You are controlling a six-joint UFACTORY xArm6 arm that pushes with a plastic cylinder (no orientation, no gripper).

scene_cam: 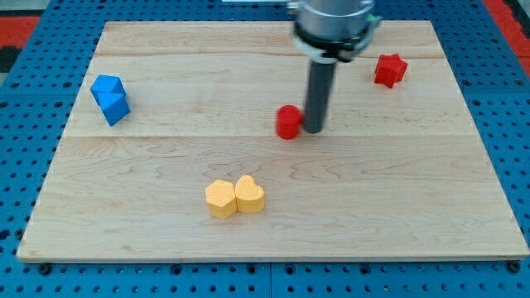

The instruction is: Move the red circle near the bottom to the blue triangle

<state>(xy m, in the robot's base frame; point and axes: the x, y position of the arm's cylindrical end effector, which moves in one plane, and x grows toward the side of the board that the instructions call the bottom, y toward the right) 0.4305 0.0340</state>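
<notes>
A small red circle block [288, 122] stands near the middle of the wooden board. My tip [315, 130] is moving just to its right, touching or almost touching it. The blue triangle [115, 108] lies at the view's left edge of the board, pressed against another blue block [106, 85] just above it. The red circle is far to the right of the blue pair.
A red star block [390, 69] sits at the view's upper right. A yellow hexagon [220, 199] and a yellow heart [249, 194] lie side by side, touching, below the middle. The board [414, 232] sits on a blue pegboard surface.
</notes>
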